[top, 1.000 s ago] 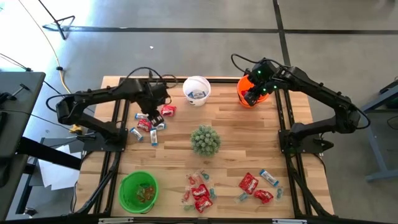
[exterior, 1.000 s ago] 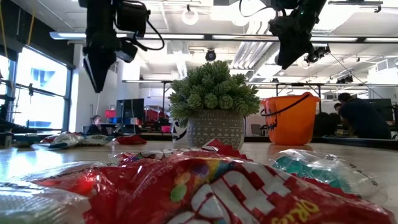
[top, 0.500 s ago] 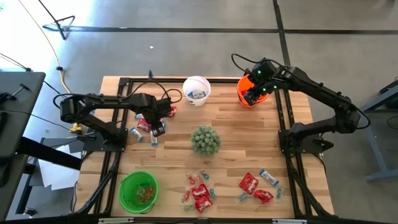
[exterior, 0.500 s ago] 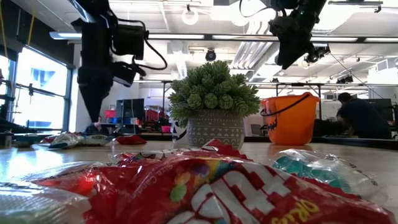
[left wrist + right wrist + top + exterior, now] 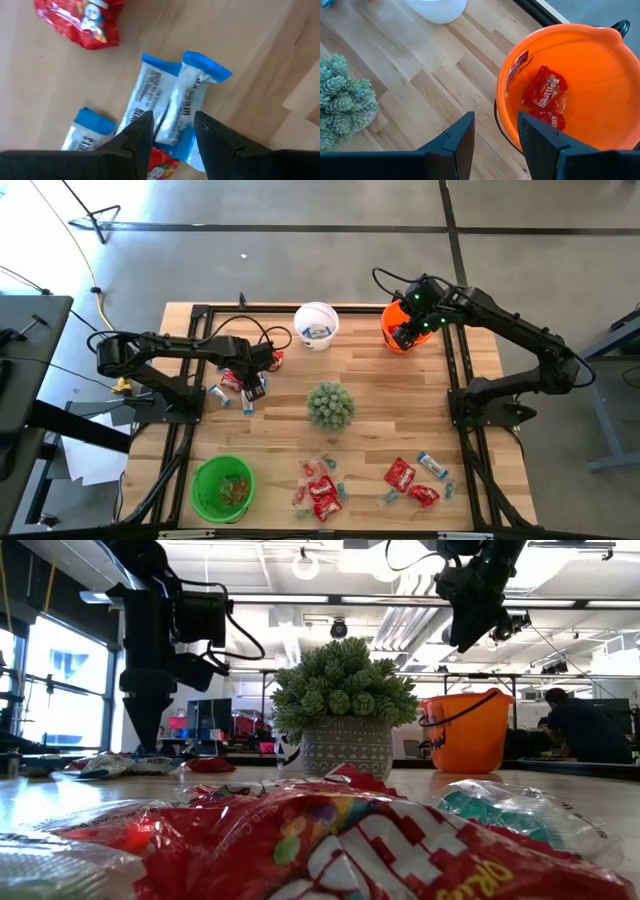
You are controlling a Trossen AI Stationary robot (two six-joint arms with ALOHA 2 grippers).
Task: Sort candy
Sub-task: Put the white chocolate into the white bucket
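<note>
Candy lies in a small pile (image 5: 238, 385) at the table's left: two light blue-and-white wrappers (image 5: 186, 102) side by side, a third (image 5: 90, 127) beside them, and red packets (image 5: 80, 22). My left gripper (image 5: 173, 131) points straight down over this pile, low and open. Its fingers stand on either side of the right-hand blue-and-white wrapper's lower end. My right gripper (image 5: 495, 135) hangs open and empty above the near rim of the orange bucket (image 5: 570, 85). That bucket holds red packets (image 5: 545, 92). My left gripper has one blue-and-white wrapper (image 5: 172, 117) running up from between its open fingers, which come from above and lie across it. The wrapper lies flat on the table. I cannot tell whether the fingertips touch it.
A white bucket (image 5: 316, 325) stands at the far middle and a green bucket (image 5: 223, 487) with small pieces at the near left. A potted spiky plant (image 5: 330, 405) sits mid-table. More candy lies near the front edge (image 5: 320, 485) (image 5: 410, 477). A person (image 5: 575, 725) is beyond the table.
My left gripper has come down toward the candy pile at the table's left, its fingers now close above the table. Its gap looks unchanged. The candy has stayed where it was.
</note>
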